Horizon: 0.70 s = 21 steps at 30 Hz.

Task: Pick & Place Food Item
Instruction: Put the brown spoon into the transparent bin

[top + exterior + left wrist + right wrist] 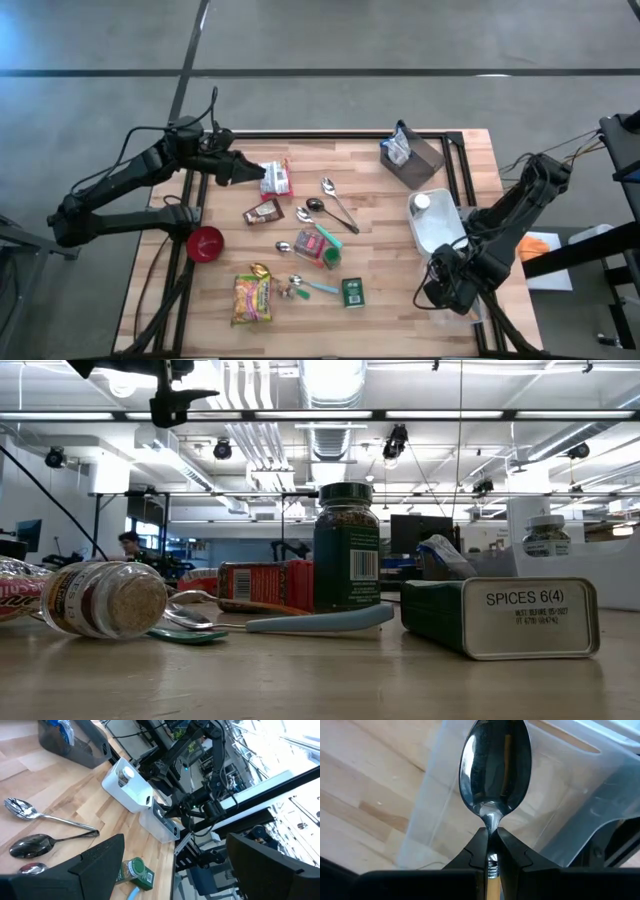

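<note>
My right gripper (491,832) hangs at the table's near right (443,288), shut on a metal spoon (494,767) above a clear plastic bin (570,815). Several food items lie mid-table: a yellow noodle packet (252,298), a brown packet (263,212), a white-and-red packet (276,180), a green spice tin (351,291) and a green-lidded jar (330,257). Raised at the far left beside the white-and-red packet, my left gripper (243,168) is open; its wrist view shows nothing between its fingers (95,865). My right gripper pinches the spoon's thin neck (491,822), just behind the bowl, between its two fingertips. The fingers point down and grip across the spoon. The bowl sticks out sideways from them, clear of the bin, and the pale handle (492,877) runs back between the fingers.
A white bin (445,235) holding a capped jar stands at the right edge, with the clear bin (160,822) just nearer. A dark box (410,155) sits far right, a red bowl (205,243) at the left edge. Loose spoons (338,203) and a teal-handled one (310,623) lie mid-table.
</note>
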Each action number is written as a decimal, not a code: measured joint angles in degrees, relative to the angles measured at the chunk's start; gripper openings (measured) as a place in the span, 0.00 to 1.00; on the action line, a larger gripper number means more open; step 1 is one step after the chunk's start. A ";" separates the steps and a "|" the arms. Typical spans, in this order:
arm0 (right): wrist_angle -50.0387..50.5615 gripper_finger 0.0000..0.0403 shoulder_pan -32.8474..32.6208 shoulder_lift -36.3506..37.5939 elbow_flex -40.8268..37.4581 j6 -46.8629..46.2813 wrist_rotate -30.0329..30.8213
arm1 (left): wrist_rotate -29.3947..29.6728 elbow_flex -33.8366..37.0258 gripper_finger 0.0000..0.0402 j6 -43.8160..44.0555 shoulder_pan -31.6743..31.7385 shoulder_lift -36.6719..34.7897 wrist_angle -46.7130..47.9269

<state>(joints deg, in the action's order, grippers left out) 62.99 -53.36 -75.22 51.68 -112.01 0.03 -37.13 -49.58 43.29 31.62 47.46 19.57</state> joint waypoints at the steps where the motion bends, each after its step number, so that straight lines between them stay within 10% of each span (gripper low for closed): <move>1: -0.29 0.04 -0.37 0.01 -0.68 -0.05 0.12 | 0.33 0.00 0.87 0.00 0.00 0.00 0.00; 21: -4.72 0.04 -1.27 0.15 -9.47 0.14 6.63 | 3.30 0.00 0.87 0.13 0.02 0.00 -0.19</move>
<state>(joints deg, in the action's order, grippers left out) 58.27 -54.63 -75.07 42.21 -111.87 6.66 -33.84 -49.58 43.42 31.64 47.46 19.38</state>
